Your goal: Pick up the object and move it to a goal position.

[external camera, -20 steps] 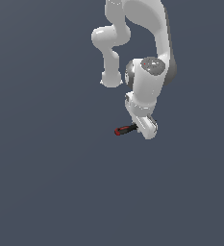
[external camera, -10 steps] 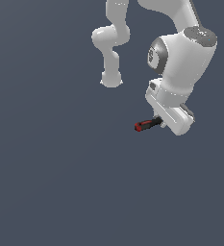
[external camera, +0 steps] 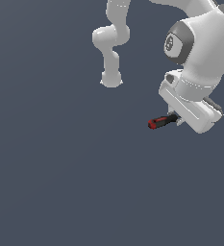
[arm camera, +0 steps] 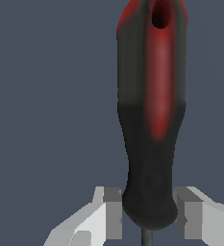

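Exterior view. You see the white arm reaching in from the upper edge, its tool (external camera: 177, 119) at the exterior view's right. The object (external camera: 161, 122), a slim stick with a red-and-black handle, juts out sideways from the tool toward the exterior view's left, red end outermost. Below and around it lies only the plain grey ground (external camera: 60, 182); no shadow or contact mark is visible, so you cannot tell from this view how high the object rides, though it reads as carried rather than lying loose. No goal marker is visible anywhere in the frame.

Wrist view. You look along the object (arm camera: 152, 120) from the tool: the thick handle fills the middle of the picture, black at the near end, red with a dark hole at the far end, and a thin dark shaft (arm camera: 145, 238) leaves the handle between the fingers (arm camera: 111, 211). The two pale fingers stand close on either side of the handle's narrow base, clenched on the object. The ground behind is featureless.

Progress, as a judgement. The pick appears done: you have the object grasped and apparently off the ground. What is left is the transfer to the goal position; since no goal shows in either view, you cannot tell how much travel is left.
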Tool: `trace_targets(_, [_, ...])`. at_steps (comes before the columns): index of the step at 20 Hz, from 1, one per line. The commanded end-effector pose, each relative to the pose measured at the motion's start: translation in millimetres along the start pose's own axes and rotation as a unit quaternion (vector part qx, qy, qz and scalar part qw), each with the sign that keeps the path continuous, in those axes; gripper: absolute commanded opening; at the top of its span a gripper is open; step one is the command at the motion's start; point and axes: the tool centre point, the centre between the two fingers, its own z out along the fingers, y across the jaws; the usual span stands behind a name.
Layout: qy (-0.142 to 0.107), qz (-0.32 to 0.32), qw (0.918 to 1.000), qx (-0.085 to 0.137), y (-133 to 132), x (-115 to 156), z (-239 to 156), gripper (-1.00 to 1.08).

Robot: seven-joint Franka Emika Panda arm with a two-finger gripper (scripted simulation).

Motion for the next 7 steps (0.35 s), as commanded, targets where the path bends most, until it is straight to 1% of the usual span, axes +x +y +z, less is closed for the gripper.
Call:
trace_targets(1, [0.000,0.000,1.0000,0.000,-4.4,-3.3,-5.5,-1.00])
trace_targets(7, [0.000,0.000,1.0000,0.000,-8.0,-6.2,-9.8,-1.00])
